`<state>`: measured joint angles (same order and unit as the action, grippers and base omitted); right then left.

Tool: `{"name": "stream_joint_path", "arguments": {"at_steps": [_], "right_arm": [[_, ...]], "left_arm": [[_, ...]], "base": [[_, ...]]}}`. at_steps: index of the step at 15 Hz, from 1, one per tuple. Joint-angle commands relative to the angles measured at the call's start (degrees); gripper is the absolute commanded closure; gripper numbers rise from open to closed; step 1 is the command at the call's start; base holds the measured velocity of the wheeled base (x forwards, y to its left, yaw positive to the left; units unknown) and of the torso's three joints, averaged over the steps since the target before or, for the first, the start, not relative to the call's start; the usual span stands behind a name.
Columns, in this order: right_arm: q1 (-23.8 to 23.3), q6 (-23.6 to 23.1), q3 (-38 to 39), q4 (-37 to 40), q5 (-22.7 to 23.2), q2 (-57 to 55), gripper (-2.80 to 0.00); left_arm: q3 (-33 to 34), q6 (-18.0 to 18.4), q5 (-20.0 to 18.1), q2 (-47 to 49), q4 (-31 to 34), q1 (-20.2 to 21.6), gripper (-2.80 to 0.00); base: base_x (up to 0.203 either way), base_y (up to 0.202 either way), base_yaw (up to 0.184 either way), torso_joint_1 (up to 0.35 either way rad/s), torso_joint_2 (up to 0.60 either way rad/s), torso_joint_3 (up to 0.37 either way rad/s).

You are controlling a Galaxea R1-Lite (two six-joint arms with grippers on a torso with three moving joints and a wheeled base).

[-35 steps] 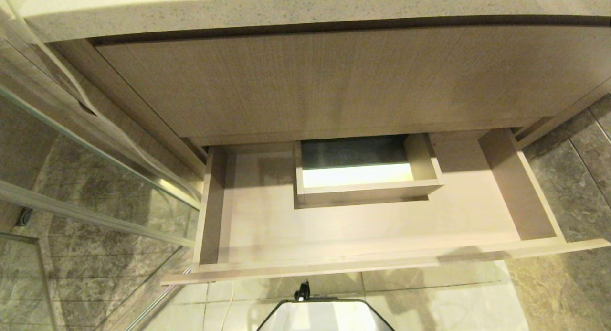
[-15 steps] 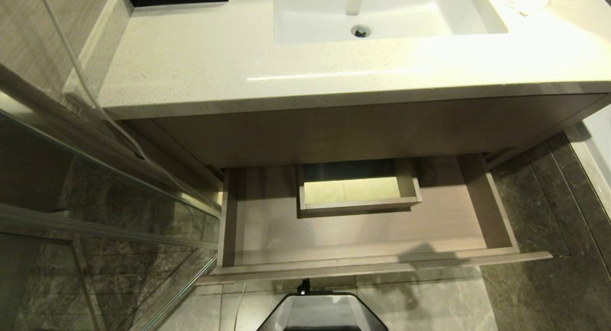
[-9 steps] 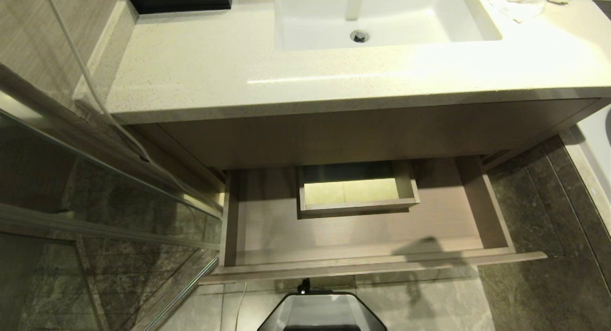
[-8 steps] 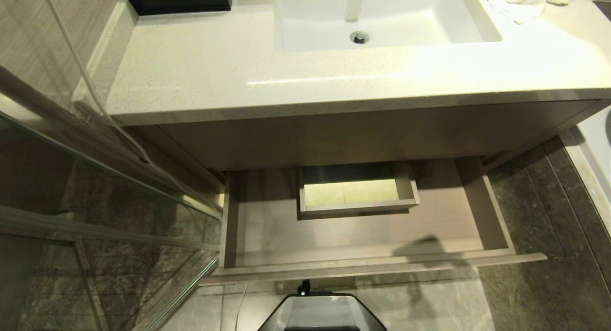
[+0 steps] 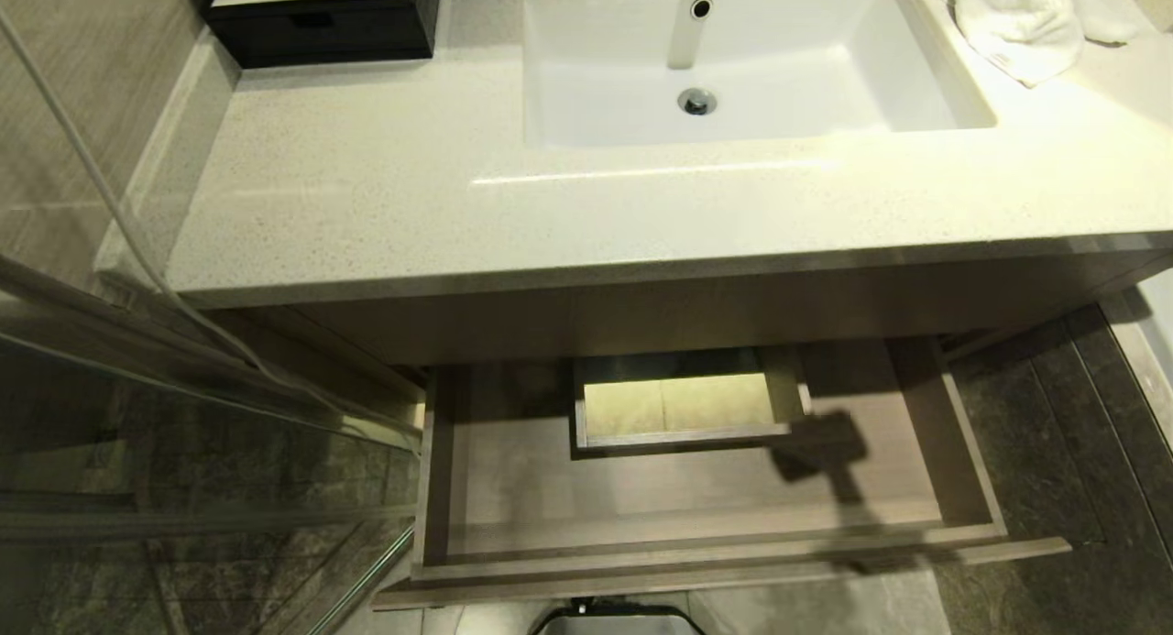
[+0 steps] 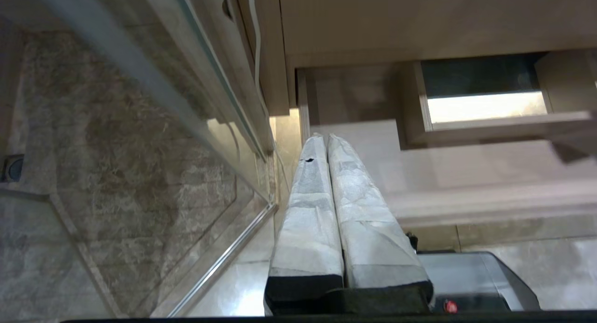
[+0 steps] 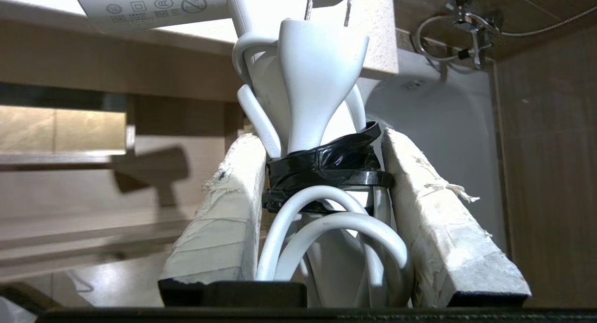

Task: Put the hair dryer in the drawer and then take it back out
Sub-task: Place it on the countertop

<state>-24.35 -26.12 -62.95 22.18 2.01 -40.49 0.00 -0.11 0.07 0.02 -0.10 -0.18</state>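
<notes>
Your right gripper (image 7: 322,174) has its jaws clamped on the dryer (image 7: 317,94), barrel up. The open drawer (image 5: 706,488), lower centre, lies ahead-left of it and empty. Left gripper (image 6: 333,206) parked, jaws closed on nothing.

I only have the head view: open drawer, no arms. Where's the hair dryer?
Observer: Right wrist view shows the right gripper shut on the hair dryer, its fingers pinching the taped cord bundle.
Operator: Anything in the drawer already?
Observer: Left wrist view shows only part of the drawer floor, and that part is bare.
Operator: Left arm?
Observer: The left gripper is shut, holding nothing, pointing toward the drawer's left corner.
</notes>
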Motion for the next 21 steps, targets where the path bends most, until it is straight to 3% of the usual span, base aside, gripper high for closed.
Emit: {"name": "stream_joint_path", "arguments": {"at_steps": [1, 6, 10, 12, 15, 18, 21], "right_arm": [[-0.73, -0.08, -1.72, -0.05, -0.13, -3.9, 0.0], [-4.8, -0.13, -7.53, -0.94, 0.08, -13.81, 0.0], [-7.45, -0.25, -15.19, 0.35, 2.94, -26.28, 0.0], [-7.65, -0.43, -17.8, 0.97, 8.16, -31.84, 0.0], [-8.0, -1.24, -23.51, 1.28, 19.5, -40.15, 0.0], [-8.26, -7.53, -28.9, 1.86, 32.53, -46.3, 0.0], [-8.39, -12.74, -32.41, 1.38, 35.67, -51.54, 0.0]], "left_arm": [[0.09, -0.07, 0.01, -0.02, 0.01, 0.01, 0.0], [0.01, 0.01, 0.01, -0.02, 0.01, 0.01, 0.0], [0.04, -0.07, 0.01, -0.02, 0.01, 0.01, 0.0], [0.02, -0.07, 0.01, -0.02, 0.01, 0.01, 0.0], [0.06, -0.07, 0.01, -0.02, 0.01, 0.01, 0.0], [0.09, -0.07, 0.01, -0.02, 0.01, 0.01, 0.0], [0.02, -0.07, 0.01, -0.02, 0.01, 0.01, 0.0]], "base": [[0.0, 0.0, 0.0, 0.294, -0.06, 0.235], [0.0, 0.0, 0.0, 0.272, -0.08, 0.187], [0.0, 0.0, 0.0, 0.039, -0.01, 0.025], [0.0, 0.0, 0.0, 0.0, 0.0, 0.0], [0.0, 0.0, 0.0, 0.0, 0.0, 0.0], [0.0, 0.0, 0.0, 0.0, 0.0, 0.0], [0.0, 0.0, 0.0, 0.0, 0.0, 0.0]]}}
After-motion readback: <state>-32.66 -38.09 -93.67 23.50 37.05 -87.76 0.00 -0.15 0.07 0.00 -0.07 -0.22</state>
